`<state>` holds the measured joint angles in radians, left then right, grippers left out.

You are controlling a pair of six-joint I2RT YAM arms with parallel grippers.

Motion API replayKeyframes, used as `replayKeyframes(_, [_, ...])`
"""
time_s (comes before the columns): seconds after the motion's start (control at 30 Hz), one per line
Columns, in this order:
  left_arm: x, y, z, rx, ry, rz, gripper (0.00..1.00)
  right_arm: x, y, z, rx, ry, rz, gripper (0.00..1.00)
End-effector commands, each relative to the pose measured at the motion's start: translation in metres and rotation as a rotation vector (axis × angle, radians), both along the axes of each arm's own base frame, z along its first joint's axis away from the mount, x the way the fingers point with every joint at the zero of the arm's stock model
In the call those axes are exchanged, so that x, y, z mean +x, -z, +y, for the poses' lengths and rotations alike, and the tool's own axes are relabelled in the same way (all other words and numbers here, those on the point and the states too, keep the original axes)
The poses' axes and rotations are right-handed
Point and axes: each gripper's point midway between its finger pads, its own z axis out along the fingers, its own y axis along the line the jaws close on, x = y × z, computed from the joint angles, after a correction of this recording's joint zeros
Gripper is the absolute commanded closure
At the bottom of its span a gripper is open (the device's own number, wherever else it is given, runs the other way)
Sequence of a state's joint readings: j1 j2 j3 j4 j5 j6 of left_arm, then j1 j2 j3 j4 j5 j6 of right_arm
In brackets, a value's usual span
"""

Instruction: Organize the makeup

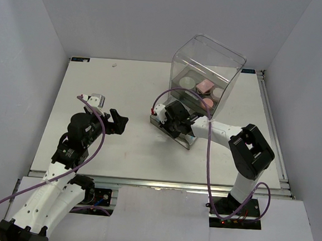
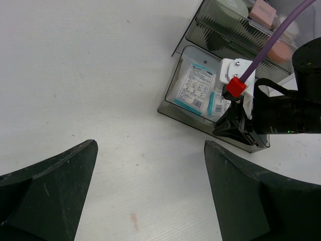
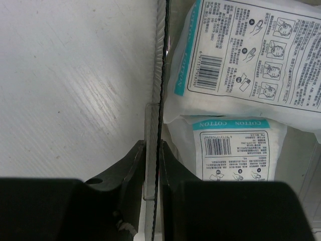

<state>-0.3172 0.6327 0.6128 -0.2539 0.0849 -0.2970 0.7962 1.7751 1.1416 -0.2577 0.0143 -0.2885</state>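
My right tool (image 3: 153, 150) is pressed together on the thin front wall of the open drawer (image 3: 161, 75), with one finger outside and one inside. The two sachets (image 3: 251, 45) lie flat in this drawer, just behind that wall, one beside the other along it. The clear box (image 1: 210, 57) stands on the far side of the drawer, so I think the push must go straight toward it. My left tool (image 2: 150, 145) is spread, hanging over the tabletop (image 2: 75, 60) well apart. The right arm is the nearer one.
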Motion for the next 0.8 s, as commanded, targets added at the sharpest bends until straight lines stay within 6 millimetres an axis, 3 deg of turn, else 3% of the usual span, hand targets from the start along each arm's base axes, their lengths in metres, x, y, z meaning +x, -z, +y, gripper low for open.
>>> replayKeyframes(0.0, [0.001,-0.002,0.002,0.0,-0.013,-0.016,0.02,0.018,-0.041,0.001,0.014,-0.056,-0.114,0.92])
replayKeyframes(0.4, [0.001,-0.003,0.002,-0.001,-0.013,-0.02,0.02,0.018,-0.043,-0.003,-0.027,-0.11,-0.134,0.92])
replayKeyframes(0.77, [0.001,-0.003,0.002,-0.001,-0.01,-0.022,0.02,0.025,-0.049,-0.02,-0.087,-0.071,-0.195,0.92])
